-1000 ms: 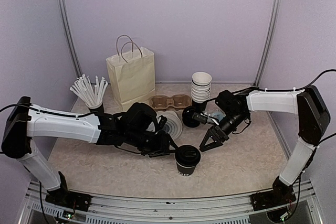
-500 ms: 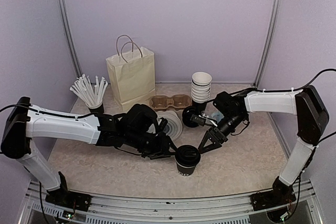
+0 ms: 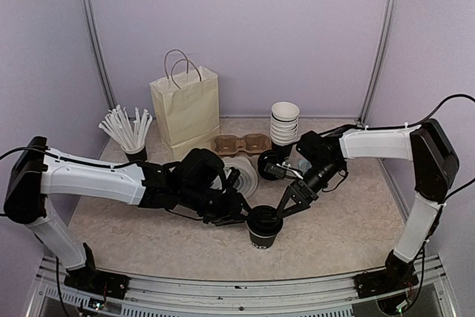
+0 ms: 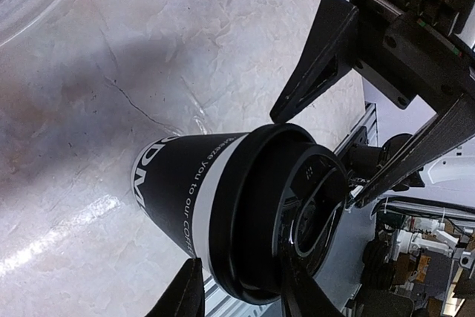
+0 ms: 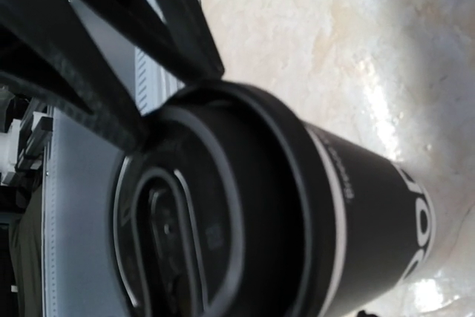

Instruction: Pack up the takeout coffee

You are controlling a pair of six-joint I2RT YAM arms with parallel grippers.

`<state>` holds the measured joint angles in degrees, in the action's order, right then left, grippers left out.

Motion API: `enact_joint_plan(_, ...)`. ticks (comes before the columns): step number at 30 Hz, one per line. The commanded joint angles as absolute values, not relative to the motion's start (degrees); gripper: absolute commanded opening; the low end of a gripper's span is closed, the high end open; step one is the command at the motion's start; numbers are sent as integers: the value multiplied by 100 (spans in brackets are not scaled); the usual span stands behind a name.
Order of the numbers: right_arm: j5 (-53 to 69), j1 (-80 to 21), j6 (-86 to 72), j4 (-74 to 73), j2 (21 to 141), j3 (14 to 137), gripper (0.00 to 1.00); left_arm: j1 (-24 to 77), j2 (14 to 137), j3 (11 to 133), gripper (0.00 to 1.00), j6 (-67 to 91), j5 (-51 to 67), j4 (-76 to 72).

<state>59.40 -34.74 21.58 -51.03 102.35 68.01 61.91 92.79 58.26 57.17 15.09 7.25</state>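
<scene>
The takeout coffee (image 3: 264, 228), a black paper cup with white lettering and a black lid, stands upright near the table's front middle. It also fills the left wrist view (image 4: 185, 183) and the right wrist view (image 5: 371, 206). My left gripper (image 3: 243, 217) is at the cup's left side. Its fingers are apart and straddle the lid's near rim (image 4: 239, 265); contact is unclear. My right gripper (image 3: 288, 209) is at the cup's upper right. Its jaws are part open over the lid's far edge (image 4: 318, 159), with the rim between them. The right wrist view shows its own fingers.
A cream paper bag (image 3: 185, 109) stands at the back left, with a brown cup carrier (image 3: 241, 142) beside it. A stack of white cups (image 3: 284, 122) and a black cup of white sticks (image 3: 128, 130) stand at the back. Pale lids (image 3: 241, 172) lie behind the left gripper.
Both grippers have closed in on the cup from either side. The right gripper's jaws have spread wider, and the left gripper's have narrowed a little. The cup has not moved.
</scene>
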Motion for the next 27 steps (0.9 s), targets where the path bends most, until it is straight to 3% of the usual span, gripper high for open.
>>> enact_joint_plan(1,5919,-3553,2035,-5107,10429,7018,68,6188,9507,5746,34,5581,1540,923)
enact_joint_plan(19,4529,-3773,1601,-4767,10772,6919,54,6169,9724,5672,30,5502,1563,863)
enact_joint_plan(21,4487,-3785,1600,-4763,10778,6902,52,6181,9745,5769,35,5446,1502,910)
enact_joint_plan(24,4486,-3781,1611,-4781,10790,6915,49,6224,9623,6092,51,5254,1112,1238)
enact_joint_plan(27,4494,-3781,1619,-4798,10768,6963,49,6274,9330,6447,60,5036,651,1670)
